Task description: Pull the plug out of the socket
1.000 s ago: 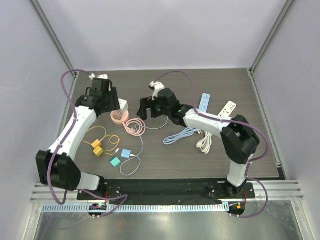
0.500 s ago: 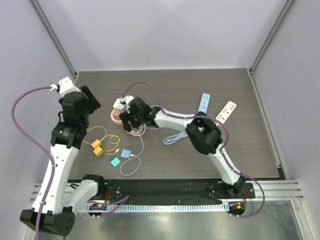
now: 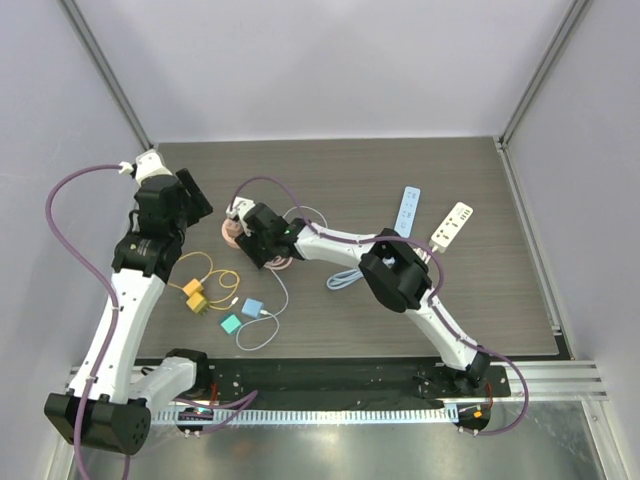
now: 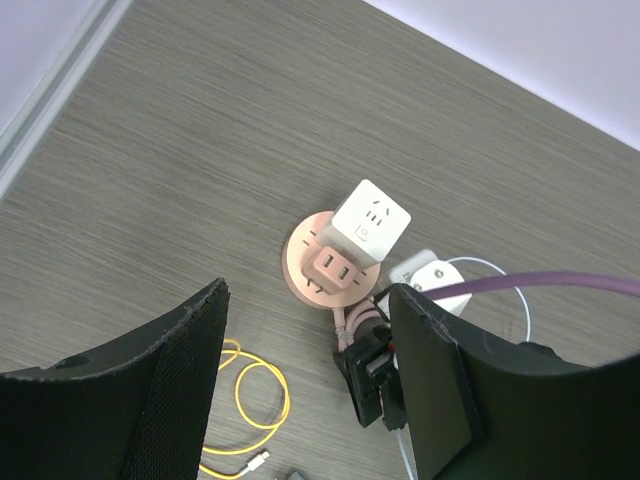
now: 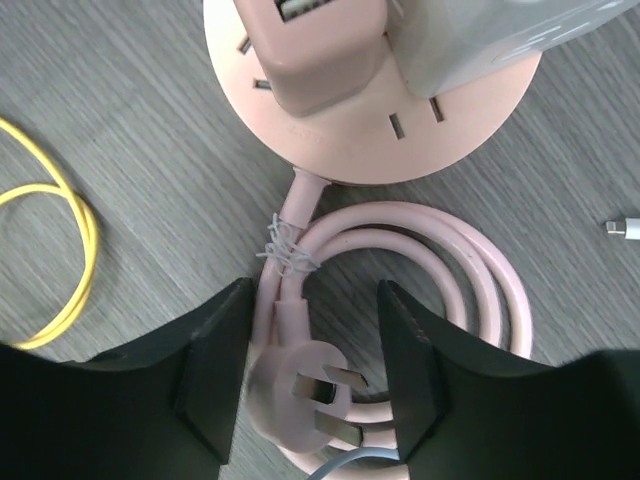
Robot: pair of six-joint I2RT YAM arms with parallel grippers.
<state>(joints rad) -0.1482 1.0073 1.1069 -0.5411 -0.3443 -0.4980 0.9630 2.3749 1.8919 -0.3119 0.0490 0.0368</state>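
**Right arm down on the socket's cord, plugs not yet pulled**

The right gripper [image 5: 315,372] stood low over the table [image 4: 200,130], jaws apart and straddling the pink cord [image 5: 450,260] just above its loose mains plug [image 5: 300,395]. A gap showed on one side, so it had no grip. The left gripper [image 4: 300,385] hovered higher, spread and empty.

Just beyond the right fingers lay the round pink socket [image 5: 340,150], with a pink charger [image 5: 315,60] and a white cube adapter [image 5: 470,40] both seated in it. A yellow cable [image 5: 70,230] curled off to one side.

This looked like the approach step, with nothing unplugged yet. The next move probably called for pinning the light socket base, then gripping one seated plug by its sides and drawing it straight up.

Which of the two was meant could not be told. The right wrist view cut off both their tops, their prongs were hidden, and the left finger masked part of the right gripper
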